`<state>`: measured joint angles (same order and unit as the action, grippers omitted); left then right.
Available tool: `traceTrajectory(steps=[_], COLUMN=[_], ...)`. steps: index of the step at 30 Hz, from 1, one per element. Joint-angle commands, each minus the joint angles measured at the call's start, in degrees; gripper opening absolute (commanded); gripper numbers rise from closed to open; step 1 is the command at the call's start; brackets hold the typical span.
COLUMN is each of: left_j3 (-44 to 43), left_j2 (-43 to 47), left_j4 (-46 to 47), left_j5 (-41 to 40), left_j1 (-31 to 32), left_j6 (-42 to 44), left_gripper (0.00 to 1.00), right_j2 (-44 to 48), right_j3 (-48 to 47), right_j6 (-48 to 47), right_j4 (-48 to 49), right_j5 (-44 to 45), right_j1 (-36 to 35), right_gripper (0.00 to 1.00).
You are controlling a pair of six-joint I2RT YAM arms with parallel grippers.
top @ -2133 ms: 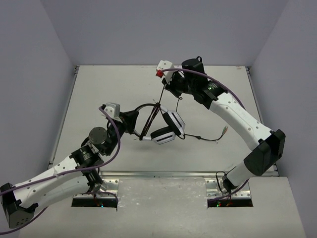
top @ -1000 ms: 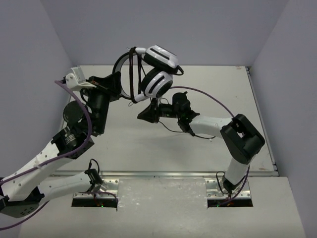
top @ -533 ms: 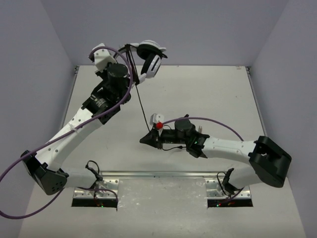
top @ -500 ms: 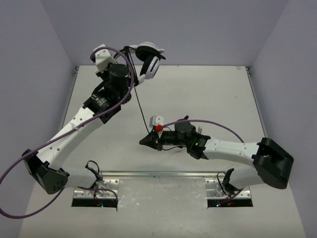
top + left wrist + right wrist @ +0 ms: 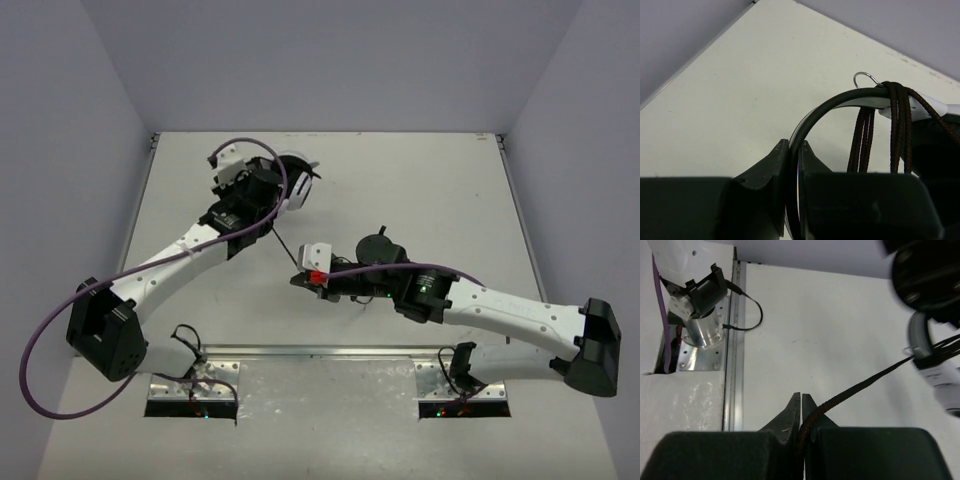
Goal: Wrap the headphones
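While the cable (image 5: 283,248) runs taut, the headphones (image 5: 296,186) sit lower

Plain lilac walls (image 5: 330,60) close a pale grey table (image 5: 450,190) on three sides. Over its back-left part the left gripper (image 5: 272,192) is clamped on the thin headband (image 5: 840,97), which has several cable turns around it. Near the front middle the right gripper (image 5: 298,281) pinches the cable. Half a second ago the headphones were higher, up at the back wall; the right gripper is almost where it was

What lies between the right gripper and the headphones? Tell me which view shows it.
Only the black cable, stretched from the right gripper to the headphones over bare table; the right wrist view shows it.
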<state>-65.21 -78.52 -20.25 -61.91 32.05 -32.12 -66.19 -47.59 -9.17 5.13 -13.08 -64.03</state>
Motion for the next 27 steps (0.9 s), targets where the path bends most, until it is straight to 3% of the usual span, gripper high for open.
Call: traceTrajectory(steps=[1, 4, 8, 13, 20, 27], left_j3=[8.84, 20.80, 29.69, 38.04, 44.37, 46.67], left_j2=[5.63, 11.96, 18.48, 23.23, 29.64, 42.38], left_j4=[12.70, 28.10, 35.96, 43.53, 44.33, 40.04], left_j5=[2.03, 12.05, 21.53, 25.61, 26.75, 31.76], left_j1=[-0.68, -0.50, -0.06, 4.23, 12.76, 15.40], left_j6=[-4.12, 3.00, 8.20, 17.77, 22.36, 21.39], left_gripper=[0.00, 0.01, 0.00, 0.00, 0.00, 0.00], right_j2=[0.63, -0.34, -2.53, -7.45, -14.22, -18.71], right_j3=[-7.85, -11.72, -15.59, -25.86, -38.61, -40.21], right_j6=[-6.64, -11.56, -18.85, -24.75, -29.41, -32.67], right_j4=[-10.65, -15.39, -18.22, -21.73, -24.37, -21.83], right_j5=[3.75, 8.41, 16.32, 24.14, 26.70, 28.20], right_j1=[-0.66, -0.66, 0.04, 2.06, 12.15, 21.13], right_gripper=[0.01, 0.01, 0.01, 0.01, 0.01, 0.02])
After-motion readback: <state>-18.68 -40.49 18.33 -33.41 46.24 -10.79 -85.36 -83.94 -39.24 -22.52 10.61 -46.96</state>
